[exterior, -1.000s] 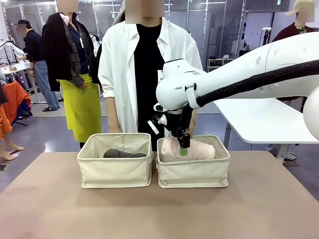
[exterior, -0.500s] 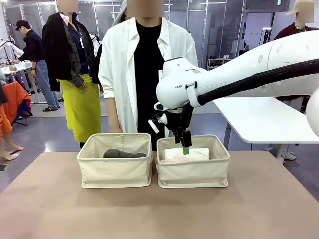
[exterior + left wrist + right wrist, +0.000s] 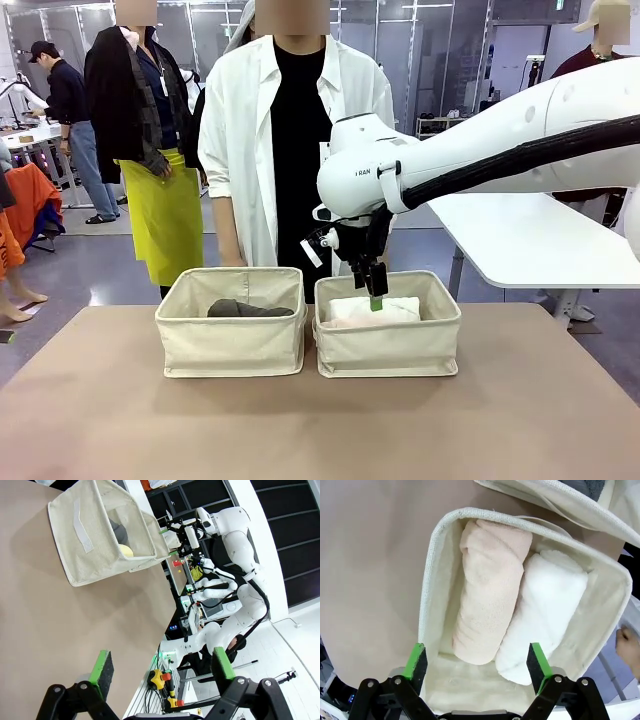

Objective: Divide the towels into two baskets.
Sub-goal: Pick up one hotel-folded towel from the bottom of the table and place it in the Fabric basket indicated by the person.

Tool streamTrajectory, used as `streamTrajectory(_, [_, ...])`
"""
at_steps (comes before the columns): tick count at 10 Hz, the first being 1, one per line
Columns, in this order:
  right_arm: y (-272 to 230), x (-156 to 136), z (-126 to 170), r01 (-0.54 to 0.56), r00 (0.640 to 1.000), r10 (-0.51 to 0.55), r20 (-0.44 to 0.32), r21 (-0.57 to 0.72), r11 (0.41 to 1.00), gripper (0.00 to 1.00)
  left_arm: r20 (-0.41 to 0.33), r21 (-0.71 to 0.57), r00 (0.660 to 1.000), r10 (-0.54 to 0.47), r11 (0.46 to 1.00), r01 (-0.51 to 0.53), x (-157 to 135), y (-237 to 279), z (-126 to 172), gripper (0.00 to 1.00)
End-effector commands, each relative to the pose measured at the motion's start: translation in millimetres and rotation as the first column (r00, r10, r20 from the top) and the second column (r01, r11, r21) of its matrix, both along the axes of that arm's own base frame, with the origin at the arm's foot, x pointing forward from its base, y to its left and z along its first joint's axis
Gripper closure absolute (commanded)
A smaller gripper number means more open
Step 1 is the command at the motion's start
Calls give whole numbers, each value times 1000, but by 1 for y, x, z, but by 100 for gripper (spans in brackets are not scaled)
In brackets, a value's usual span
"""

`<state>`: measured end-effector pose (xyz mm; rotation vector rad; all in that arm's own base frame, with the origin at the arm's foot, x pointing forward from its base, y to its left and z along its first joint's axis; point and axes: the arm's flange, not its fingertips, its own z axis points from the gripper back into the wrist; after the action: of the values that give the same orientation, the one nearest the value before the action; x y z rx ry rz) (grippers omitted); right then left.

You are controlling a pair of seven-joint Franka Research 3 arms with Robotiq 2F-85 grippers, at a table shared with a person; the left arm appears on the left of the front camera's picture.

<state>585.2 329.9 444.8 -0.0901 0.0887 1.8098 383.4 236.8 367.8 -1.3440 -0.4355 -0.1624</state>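
The right arm, with "FRAN" readable on its white wrist, reaches over the right basket (image 3: 388, 345) with its hand (image 3: 476, 661) spread and empty above the pink towel (image 3: 487, 590) and white towel (image 3: 545, 610) lying side by side, while the left hand (image 3: 162, 667), also spread, hangs over the worktop (image 3: 55, 630) and sees the yellow towel (image 3: 126, 551) beside the grey towel (image 3: 248, 309) in the left basket (image 3: 232, 345).

The front camera faces 12 o'clock across the bench (image 3: 320, 420) at both baskets. The right wrist camera peers straight down, close, into the right basket (image 3: 427, 605). The left wrist camera skims low, sharing the left basket (image 3: 95, 555).
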Motion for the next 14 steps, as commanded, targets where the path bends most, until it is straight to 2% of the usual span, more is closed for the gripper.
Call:
streamTrajectory(1, [3, 2, 1, -8, 1000, 8, 6, -1, 1000, 0, 11, 8, 1000, -4, 1000, 4, -4, 1, 4, 0])
streamTrajectory(7, [2, 2, 3, -1, 1000, 1, 6, 7, 1000, 0, 11, 8, 1000, -4, 1000, 4, -4, 1, 4, 0])
streamTrajectory(8, [1, -6, 24, 10, 1000, -10, 0, 15, 1000, 0, 11, 8, 1000, -4, 1000, 4, -4, 1, 4, 0])
streamTrajectory(10, [-36, -31, 54, 117, 992, -112, -58, 88, 989, 0, 11, 8, 1000, -4, 1000, 4, -4, 1, 4, 0])
streamTrajectory(11, [-62, -48, 59, 184, 981, -174, -85, 141, 973, 0, 11, 8, 1000, -4, 1000, 4, -4, 1, 4, 0])
streamTrajectory(13, [-130, -73, 57, 374, 922, -332, -201, 228, 899, 0, 11, 8, 1000, -4, 1000, 4, -4, 1, 4, 0])
streamTrajectory(14, [-165, -83, 53, 474, 875, -408, -259, 294, 830, 0, 11, 8, 1000, -4, 1000, 4, -4, 1, 4, 0])
